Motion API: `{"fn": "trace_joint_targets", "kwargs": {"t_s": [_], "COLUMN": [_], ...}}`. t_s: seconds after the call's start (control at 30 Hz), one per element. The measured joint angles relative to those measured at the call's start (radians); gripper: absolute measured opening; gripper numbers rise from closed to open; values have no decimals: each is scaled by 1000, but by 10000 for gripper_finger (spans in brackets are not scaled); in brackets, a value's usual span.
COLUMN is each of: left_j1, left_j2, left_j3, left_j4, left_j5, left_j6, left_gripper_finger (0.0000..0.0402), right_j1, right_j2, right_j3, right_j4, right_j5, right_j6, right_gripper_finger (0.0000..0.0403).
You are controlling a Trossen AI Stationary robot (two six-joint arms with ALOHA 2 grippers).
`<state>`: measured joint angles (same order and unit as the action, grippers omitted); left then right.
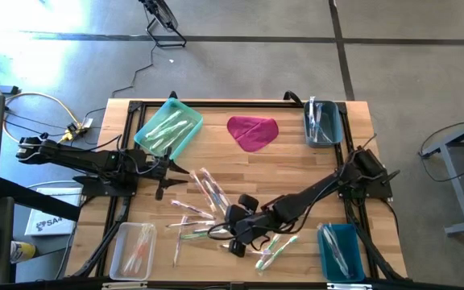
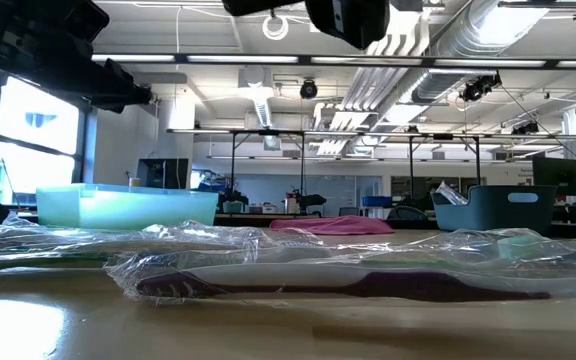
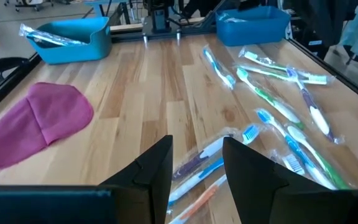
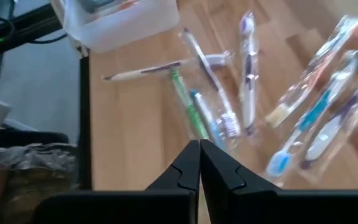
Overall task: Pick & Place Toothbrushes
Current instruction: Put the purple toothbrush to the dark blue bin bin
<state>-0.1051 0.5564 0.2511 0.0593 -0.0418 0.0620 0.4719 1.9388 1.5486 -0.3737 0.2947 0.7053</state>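
- Fingers of the right gripper [image 4: 199, 163] are pressed together tip to tip above the wood, and the wrist view shows nothing between them; wrapped toothbrushes [image 4: 211, 118] lie just beyond the tips.
- From overhead, the right gripper [image 1: 244, 221] sits well above the near middle of the table [image 1: 296, 165], over the thick of the scattered toothbrushes [image 1: 204, 197], which fan out from the centre toward the near edge.
- The left gripper [image 3: 196, 167] hovers with its fingers partly apart and empty, pointed across the pile; a blue-handled brush [image 3: 213, 163] shows in the gap beneath them.
- The step in hand looks like a pick from the loose pile, and this closure appears to have caught no brush; the next move probably calls for reopening, lining up on a single wrapper and pinching again before carrying it to a bin.
- Four bins mark the corners: a teal tray [image 1: 169, 126] already holding brushes at far left, a blue bin [image 1: 323, 122] at far right, a clear bin [image 1: 134, 248] at near left and a blue bin [image 1: 342, 251] at near right.
- A magenta cloth [image 1: 253, 132] lies between the two far bins, well apart from both grippers.
- Open wood lies between the pile and the far bins, giving a free lane for a carry; the crowded ground is near the front edge, where brushes [image 1: 274, 250] lie close to the rim and the slick wrappers overlap.
- At table height, one purple-handled brush [image 2: 368, 284] in crinkled wrap lies nearest the camera.
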Motion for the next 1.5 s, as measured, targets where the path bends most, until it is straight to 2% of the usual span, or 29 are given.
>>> {"fn": "trace_joint_targets", "kwargs": {"t_s": [0.3, 0.43, 0.6, 0.9, 1.2, 1.3, 1.4, 1.5], "left_j1": [0, 0, 0, 0, 0, 0, 0, 0], "left_j2": [0, 0, 1, 5, 5, 5, 5, 5], "left_j3": [0, 0, 0, -1, -1, -1, -1, -1], "left_j4": [0, 0, 8, 12, 13, 13, 13, 13], "left_j5": [-2, -2, -3, -3, -3, -3, -3, -3], "left_j6": [6, 6, 0, -10, -9, -8, -6, -6], "left_gripper_finger": [136, 136, 136, 136, 136, 136, 136, 136], "right_j1": [66, 86, 87, 83, 69, 65, 63, 63], "right_j2": [3, 40, 109, 228, 232, 232, 232, 232], "right_j3": [0, 1, 14, 122, 121, 121, 121, 121], "right_j4": [4, 16, 38, -44, -71, -73, -72, -72], "right_j5": [-11, -13, -66, -123, -175, -152, -140, -137], "right_j6": [102, 139, 189, 181, 163, 153, 152, 151], "right_gripper_finger": [3, 3, 4, 4, 4, 5, 17, 49]}}
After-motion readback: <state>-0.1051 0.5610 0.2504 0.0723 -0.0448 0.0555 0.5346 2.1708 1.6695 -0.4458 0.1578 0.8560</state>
